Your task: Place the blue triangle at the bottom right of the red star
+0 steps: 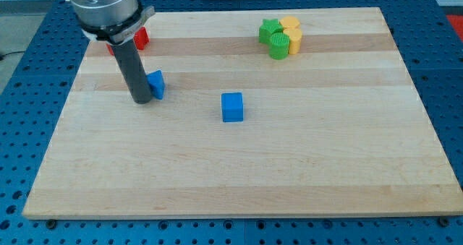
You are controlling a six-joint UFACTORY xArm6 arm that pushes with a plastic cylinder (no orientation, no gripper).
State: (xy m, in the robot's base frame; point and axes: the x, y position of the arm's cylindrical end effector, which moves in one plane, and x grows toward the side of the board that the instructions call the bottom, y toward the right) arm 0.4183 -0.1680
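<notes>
The blue triangle [156, 84] lies on the wooden board [289, 173] at the upper left, partly hidden by my rod. My tip [141, 100] rests on the board right against the triangle's left side. The red star [139, 37] sits above them near the board's top left edge, mostly hidden behind the arm's body; only its right part and a bit of its left side show. The triangle is below and slightly right of the star.
A blue cube [232, 107] sits near the board's middle, right of the triangle. Two green blocks [273, 37] and two yellow blocks [291, 32] are clustered at the top right. Blue perforated table surrounds the board.
</notes>
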